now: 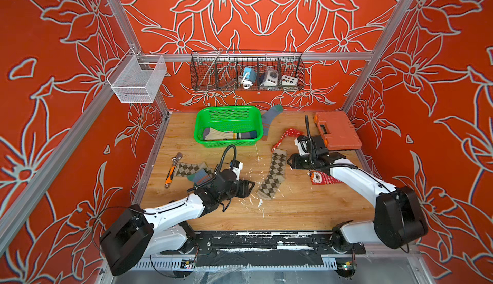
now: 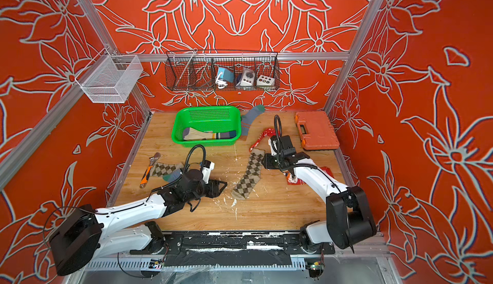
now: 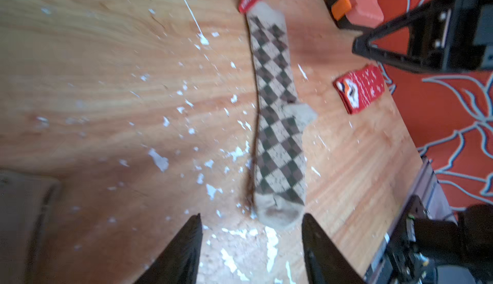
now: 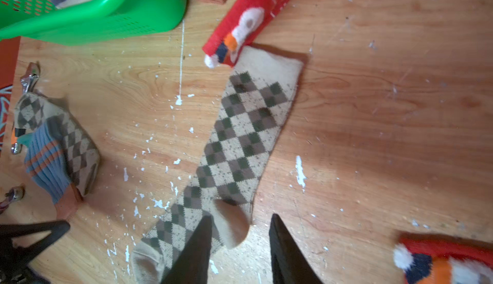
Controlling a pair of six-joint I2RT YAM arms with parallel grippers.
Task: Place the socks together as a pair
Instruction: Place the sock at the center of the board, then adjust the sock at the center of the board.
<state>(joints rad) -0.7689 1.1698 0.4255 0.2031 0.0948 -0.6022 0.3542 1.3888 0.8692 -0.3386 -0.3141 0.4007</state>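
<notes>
Top views both show the green basket (image 1: 198,129) at the far middle of the surface (image 1: 293,210), with the striped socks (image 1: 229,135) lying in it along its near wall. They're beige with navy and yellow bands. Just right of it, outside, the far blue sock (image 1: 270,117) runs up toward the far wall.

On that wall hangs a wire rack (image 1: 205,82) split into compartments. There's a blue box (image 1: 250,75) in a middle one and a white box (image 1: 288,80) in the rightmost. A mesh bin (image 1: 138,82) hangs off the left rail.

Everything else is loose on the surface:
- The middle argyle sock (image 1: 273,176) lies flat, cuff far, toe near. The far red sock (image 1: 286,135) touches its cuff.
- The left argyle sock (image 1: 186,168) is bunched up next to a wrench (image 1: 170,173), with the near blue sock (image 1: 201,176) on top of it.
- The near red sock (image 1: 326,180) sits partly under the right arm, near side of the orange case (image 1: 338,132).

The left gripper (image 3: 252,216) is spread wide and holding nothing, with the middle argyle sock's toe right in front of its tips. The right gripper (image 4: 241,217) is parted too. That sock's heel sits between its tips, but it isn't pinched.
</notes>
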